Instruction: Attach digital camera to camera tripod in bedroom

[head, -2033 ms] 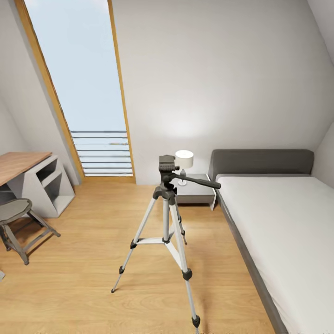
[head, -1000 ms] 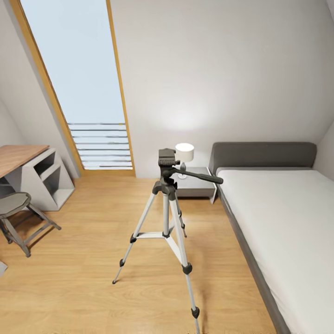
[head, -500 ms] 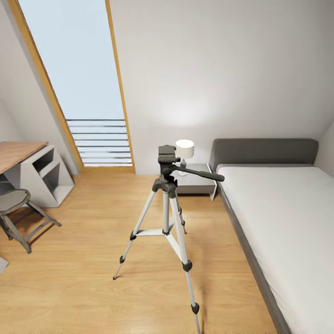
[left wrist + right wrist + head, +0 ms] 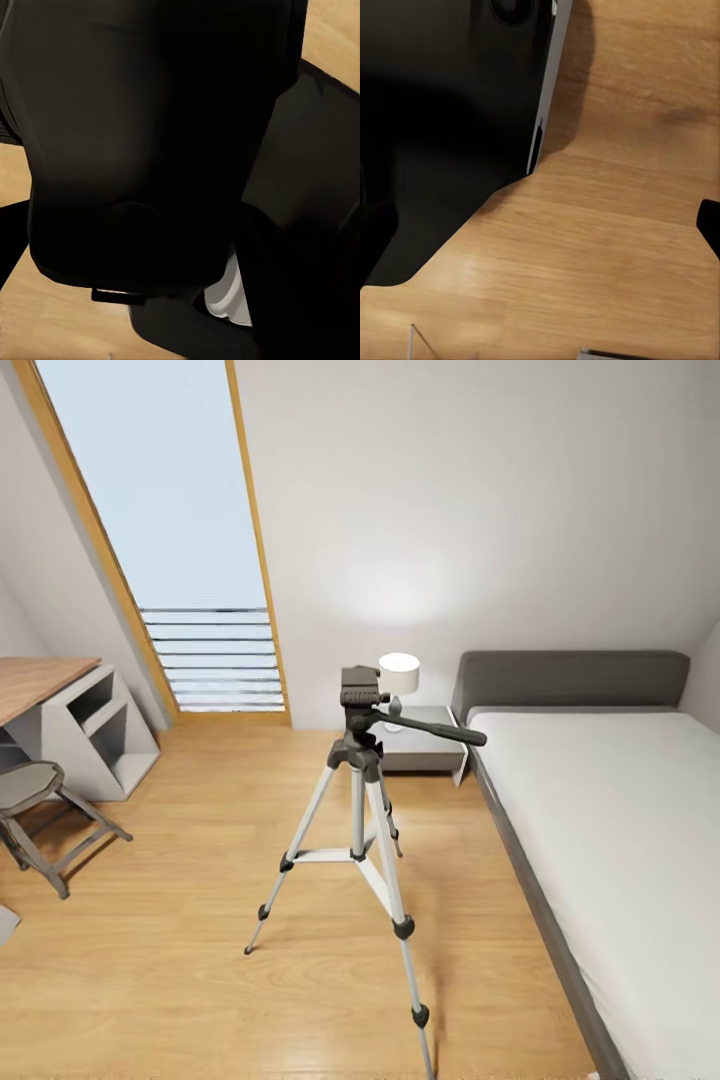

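I faced the camera tripod point(image 4: 360, 800), which stood legs splayed on the wood floor point(image 4: 180, 920) at mid-room, its bare black head ready for mounting, left of the bed point(image 4: 600, 830) and nearer than the nightstand point(image 4: 425, 752). Both wrist views showed dark robot bodywork over floor; I could not tell either gripper's opening, grasp, or its position relative to the tripod.

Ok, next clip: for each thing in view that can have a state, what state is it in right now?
camera tripod: upright on the wood floor, legs spread, head bare, no camera on it
pan handle: sticking out toward the bed
lamp: lit, on the nightstand
bed: bare white mattress, nothing on it
stool: standing by the desk, unoccupied
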